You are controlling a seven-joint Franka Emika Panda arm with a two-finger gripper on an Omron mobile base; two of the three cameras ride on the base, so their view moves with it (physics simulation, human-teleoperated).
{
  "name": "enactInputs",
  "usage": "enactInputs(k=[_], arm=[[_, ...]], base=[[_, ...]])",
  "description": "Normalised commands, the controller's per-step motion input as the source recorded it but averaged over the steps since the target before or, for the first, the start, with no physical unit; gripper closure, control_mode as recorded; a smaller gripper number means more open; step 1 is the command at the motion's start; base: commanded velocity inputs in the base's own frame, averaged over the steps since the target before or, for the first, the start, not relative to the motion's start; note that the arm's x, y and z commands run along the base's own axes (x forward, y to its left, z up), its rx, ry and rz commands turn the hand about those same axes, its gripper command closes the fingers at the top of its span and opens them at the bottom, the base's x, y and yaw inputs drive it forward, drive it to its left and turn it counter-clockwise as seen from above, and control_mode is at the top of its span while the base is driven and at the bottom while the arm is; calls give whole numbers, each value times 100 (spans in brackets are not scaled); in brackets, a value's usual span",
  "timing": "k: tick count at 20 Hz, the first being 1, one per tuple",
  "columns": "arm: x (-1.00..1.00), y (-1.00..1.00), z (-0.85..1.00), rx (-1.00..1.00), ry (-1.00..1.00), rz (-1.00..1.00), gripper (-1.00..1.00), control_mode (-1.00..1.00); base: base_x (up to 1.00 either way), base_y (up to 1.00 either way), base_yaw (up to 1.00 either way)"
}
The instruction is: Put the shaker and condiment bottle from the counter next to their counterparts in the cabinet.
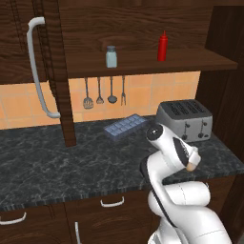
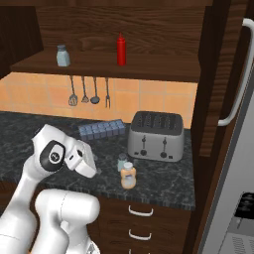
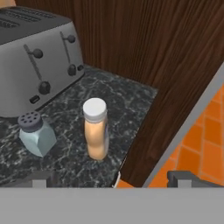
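Note:
The condiment bottle, stubby and tan-orange with a whitish cap, stands upright on the dark marbled counter near its front edge. Just beside it stands the pale blue-grey shaker with its grey cap. Both also stand in front of the toaster in the right base view, bottle and shaker. My gripper is open and empty, a short way back from the bottle, which lies ahead between its fingertips. On the cabinet shelf stand the counterparts, a twin shaker and a slim red bottle.
A silver toaster stands right behind the two items. A blue ice tray lies to its left. Utensils hang under the shelf. The open cabinet door with its curved handle juts out at left. A wooden side panel rises beyond the bottle.

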Motion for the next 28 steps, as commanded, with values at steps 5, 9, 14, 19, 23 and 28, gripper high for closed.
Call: enactInputs(k=[5, 9, 14, 19, 23, 28], arm=[[-1, -17, -32, -3, -5, 0, -100, -100], [0, 0, -28, -5, -4, 0, -100, -100], [2, 0, -40, -6, -4, 0, -100, -100], [17, 0, -47, -7, -4, 0, -100, -100], [18, 0, -44, -2, -8, 2, -100, -100], [31, -6, -29, 0, -10, 1, -100, -100]], base=[[0, 0, 0], [0, 0, 0], [0, 0, 0], [0, 0, 0], [0, 0, 0], [0, 0, 0]])
